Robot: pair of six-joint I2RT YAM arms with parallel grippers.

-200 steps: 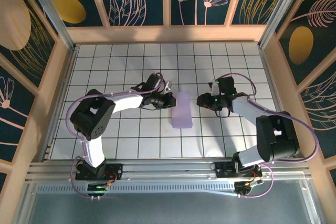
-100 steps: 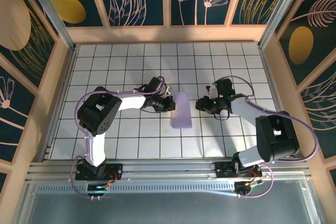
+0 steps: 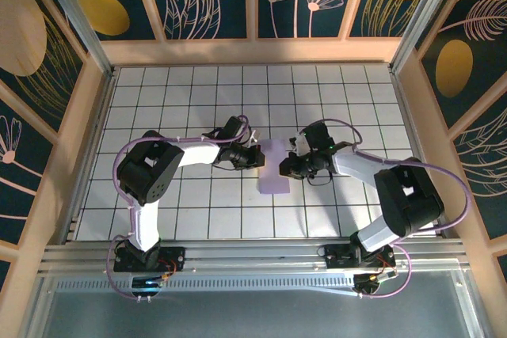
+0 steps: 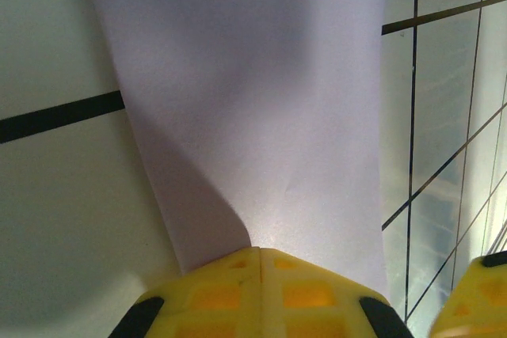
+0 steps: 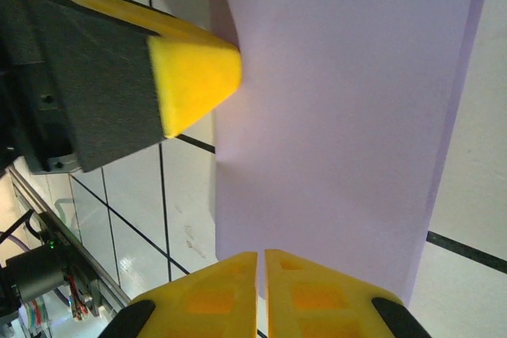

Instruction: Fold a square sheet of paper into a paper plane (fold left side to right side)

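The square sheet of paper (image 3: 275, 173) lies mid-table as a narrow lavender strip, doubled over on itself. My left gripper (image 3: 258, 157) is shut, its yellow tips pressed on the strip's left edge. In the left wrist view the paper (image 4: 261, 100) spreads out from the closed left gripper (image 4: 260, 252). My right gripper (image 3: 287, 167) sits at the strip's right edge, shut to a thin slit. The right wrist view has the paper (image 5: 341, 116) running under the right gripper (image 5: 261, 257), with the left fingertips (image 5: 198, 77) on the far edge. A paper plane is out of view.
The white grid-tiled table (image 3: 198, 100) is boxed in by wooden walls (image 3: 87, 140) on the left, right and back. An aluminium rail (image 3: 253, 263) runs along the near edge by both arm bases. Open tiles lie behind and in front of the paper.
My right gripper has moved left from off the paper onto its right edge and closed from part open. The left arm's elbow shifted; its shut tips came down onto the left edge.
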